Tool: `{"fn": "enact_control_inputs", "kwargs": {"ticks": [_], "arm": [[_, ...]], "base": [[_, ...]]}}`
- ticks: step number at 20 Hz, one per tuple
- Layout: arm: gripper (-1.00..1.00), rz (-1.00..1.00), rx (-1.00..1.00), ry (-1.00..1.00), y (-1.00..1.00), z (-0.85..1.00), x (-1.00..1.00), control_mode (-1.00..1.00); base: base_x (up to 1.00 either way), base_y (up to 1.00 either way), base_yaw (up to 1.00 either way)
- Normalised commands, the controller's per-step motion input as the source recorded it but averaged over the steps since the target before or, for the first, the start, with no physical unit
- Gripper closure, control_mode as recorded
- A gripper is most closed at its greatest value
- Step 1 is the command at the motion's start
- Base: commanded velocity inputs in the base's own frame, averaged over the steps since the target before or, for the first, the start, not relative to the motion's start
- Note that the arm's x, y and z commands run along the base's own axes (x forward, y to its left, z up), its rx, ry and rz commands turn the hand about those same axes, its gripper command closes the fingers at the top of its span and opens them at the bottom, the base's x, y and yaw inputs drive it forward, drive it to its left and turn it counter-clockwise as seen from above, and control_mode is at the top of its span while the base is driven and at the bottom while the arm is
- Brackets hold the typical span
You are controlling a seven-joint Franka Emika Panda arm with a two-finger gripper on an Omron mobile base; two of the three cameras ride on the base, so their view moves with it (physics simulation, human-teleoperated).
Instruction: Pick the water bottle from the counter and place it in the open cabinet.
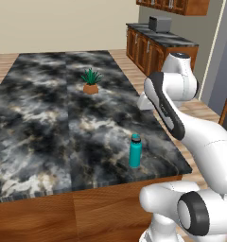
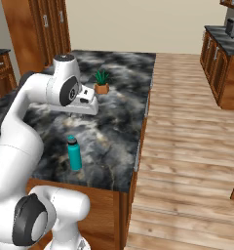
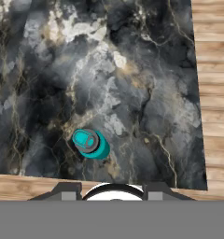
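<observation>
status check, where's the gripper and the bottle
Gripper shut, empty, high over the counter. Water bottle upright near counter's edge, untouched. Potted plant well clear.

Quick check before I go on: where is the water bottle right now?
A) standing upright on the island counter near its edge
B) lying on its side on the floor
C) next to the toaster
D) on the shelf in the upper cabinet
A: the water bottle stands upright, cap up, on the counter near its front corner, apart from the potted plant farther back.
</observation>
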Motion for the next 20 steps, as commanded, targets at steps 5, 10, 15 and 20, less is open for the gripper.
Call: {"fn": "enact_control_inputs", "kwargs": {"ticks": [5, 10, 15, 20], "arm": [[-1.00, 0.00, 0.00, 0.00, 0.00, -0.12, -0.01, -1.00], [-1.00, 0.01, 0.00, 0.00, 0.00, -0.25, 0.00, -1.00], [-1.00, 0.05, 0.00, 0.00, 0.04, -0.21, 0.00, -1.00], [-1.00, 0.05, 0.00, 0.04, 0.11, -0.23, 0.00, -1.00]], "base": [[0.00, 0.00, 0.00], [0.00, 0.00, 0.00], [0.00, 0.00, 0.00], [0.00, 0.00, 0.00]]}}
